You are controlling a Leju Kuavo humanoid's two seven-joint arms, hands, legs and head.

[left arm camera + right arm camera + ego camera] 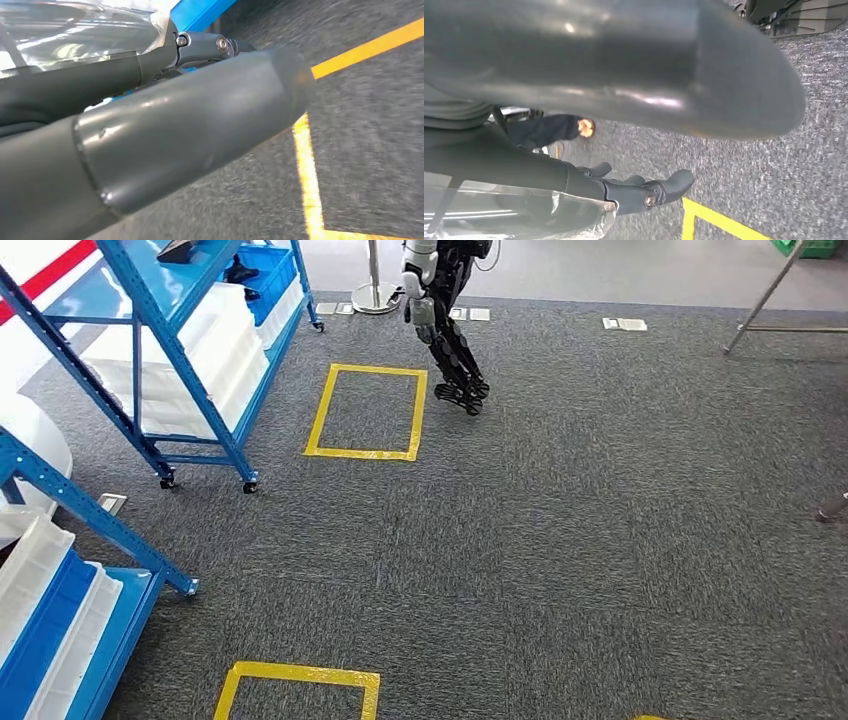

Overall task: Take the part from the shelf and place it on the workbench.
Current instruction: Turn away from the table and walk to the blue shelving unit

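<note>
Dark grey carpet tiles (600, 540) cover the floor, marked with rectangles of yellow tape (366, 411), one near the far blue rack (190, 360) and another at the near edge. The wheeled blue rack carries white bins (215, 345) and blue bins (270, 280), and a second blue rack (70, 590) stands at the near left with more white and blue trays. Beyond the carpet lies a paler smooth floor (600, 265) with a round metal post base (372, 300), and a slanted metal leg (765, 295) stands at the far right.
</note>
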